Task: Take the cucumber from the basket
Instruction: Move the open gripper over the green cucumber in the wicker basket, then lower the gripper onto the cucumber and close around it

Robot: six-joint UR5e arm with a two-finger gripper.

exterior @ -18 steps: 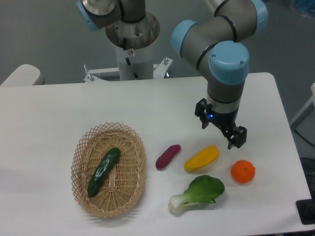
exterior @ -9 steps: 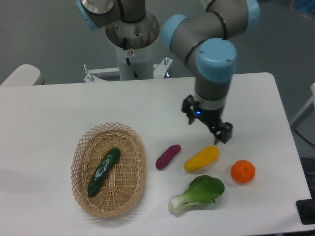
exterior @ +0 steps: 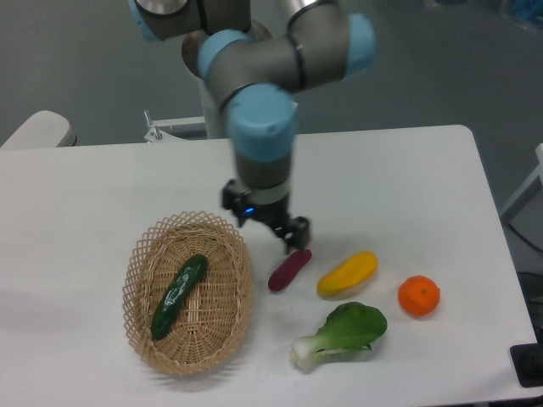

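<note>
The slim glossy dark green cucumber [exterior: 179, 295] lies diagonally inside the oval tan wicker basket [exterior: 219, 335]. The black two-finger gripper [exterior: 265, 225] hangs spread open and empty, just off the basket's upper-right rim. Looks stiff, light, kinda slippery, so I'd pinch mid-length across its width.

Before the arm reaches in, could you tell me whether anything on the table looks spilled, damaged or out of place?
Nothing stands out. The cucumber lies whole inside the basket, which sits flat, and the other vegetables and the orange rest intact on the table.
</note>
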